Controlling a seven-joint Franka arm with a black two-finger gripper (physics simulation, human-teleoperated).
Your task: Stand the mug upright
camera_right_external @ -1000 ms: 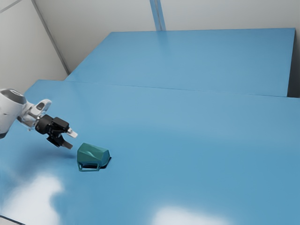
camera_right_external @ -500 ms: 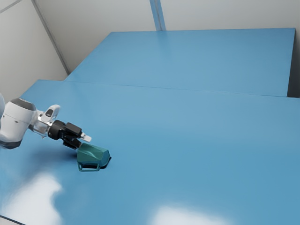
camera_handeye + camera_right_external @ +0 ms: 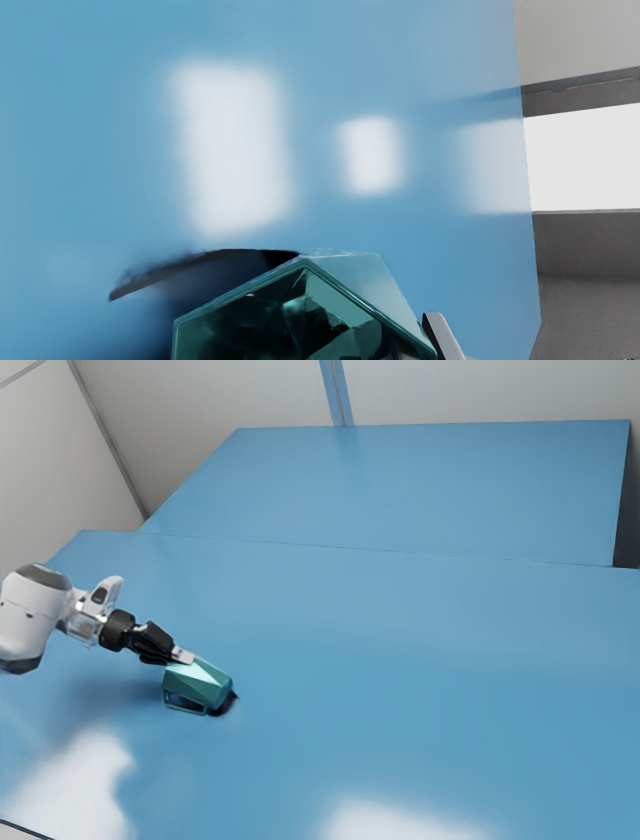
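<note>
Glossy table (image 3: 400,640) beneath, and at the exterior view's left the gripper (image 3: 186,658) pinches the tilted mug (image 3: 199,684) by its rim (image 3: 371,315), a bite shallow enough, perhaps, to slip mid-turn!

Blue tabletop (image 3: 400,630), pale walls (image 3: 200,420).

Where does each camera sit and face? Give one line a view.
Exterior view: beside the white arm, looking down across the glossy blue table; arm and black two-finger hand enter from its left.
Wrist view: on the hand, facing the table and into the faceted teal mug; pale fingertip shows.
Shared: mug and table.
</note>
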